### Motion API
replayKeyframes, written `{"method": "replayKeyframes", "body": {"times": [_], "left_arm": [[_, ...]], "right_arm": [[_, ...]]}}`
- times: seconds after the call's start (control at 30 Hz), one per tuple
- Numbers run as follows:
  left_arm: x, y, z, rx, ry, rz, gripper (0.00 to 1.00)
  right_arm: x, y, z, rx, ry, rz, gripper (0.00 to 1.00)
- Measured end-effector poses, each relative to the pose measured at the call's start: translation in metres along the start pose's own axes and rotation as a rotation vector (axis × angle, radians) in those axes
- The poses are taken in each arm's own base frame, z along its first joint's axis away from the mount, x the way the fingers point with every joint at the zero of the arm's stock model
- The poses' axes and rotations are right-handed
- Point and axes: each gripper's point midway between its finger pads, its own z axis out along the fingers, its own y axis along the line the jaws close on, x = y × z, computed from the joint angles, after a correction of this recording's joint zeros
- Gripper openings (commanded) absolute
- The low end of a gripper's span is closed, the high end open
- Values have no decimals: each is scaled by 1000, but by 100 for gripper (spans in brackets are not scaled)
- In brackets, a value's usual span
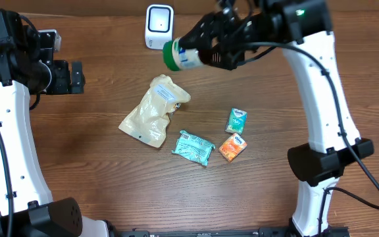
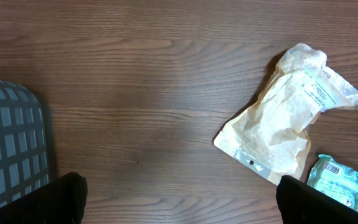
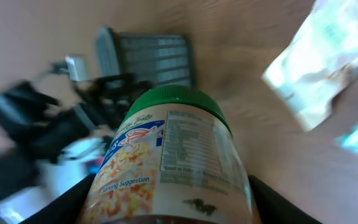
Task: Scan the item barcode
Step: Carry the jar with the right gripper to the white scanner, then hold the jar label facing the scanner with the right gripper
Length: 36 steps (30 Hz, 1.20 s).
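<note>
**Jar held at scanner**

Nearest, an orange packet (image 1: 232, 147) and a teal packet (image 1: 193, 147) lay on the table (image 1: 97, 171), with a cream pouch (image 1: 153, 112) beyond. Farther back, the right gripper (image 1: 202, 54) pinched a green-lidded jar (image 1: 178, 56) beside the white scanner (image 1: 159, 26). The left gripper (image 1: 79, 76) hung spread, empty.

The brown wood-grain table (image 1: 97, 164) bears a small white scanner (image 1: 159, 26) at its far edge. Mid-table lie a crumpled cream plastic pouch (image 1: 153, 110), a teal foil packet (image 1: 193, 147) and two small cartons, one teal (image 1: 237, 120), one orange (image 1: 232, 147).
</note>
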Motion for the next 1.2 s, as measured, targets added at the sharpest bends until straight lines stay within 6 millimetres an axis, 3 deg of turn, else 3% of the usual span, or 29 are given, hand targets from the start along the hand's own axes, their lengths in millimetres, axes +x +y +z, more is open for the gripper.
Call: {"method": "replayKeyframes", "body": {"times": [0.33, 0.73, 0.9, 1.1, 1.2], "left_arm": [[0, 0, 0, 0, 0, 0, 100], [0, 0, 0, 0, 0, 0, 100], [0, 0, 0, 0, 0, 0, 100], [0, 0, 0, 0, 0, 0, 100], [0, 0, 0, 0, 0, 0, 100]], "right_arm": [[9, 4, -11, -58, 70, 374, 61], [10, 7, -11, -68, 84, 511, 62], [-7, -5, -9, -4, -23, 434, 62], [-55, -30, -3, 239, -326, 91, 58], [-81, -28, 0, 369, -492, -110, 58]]}}
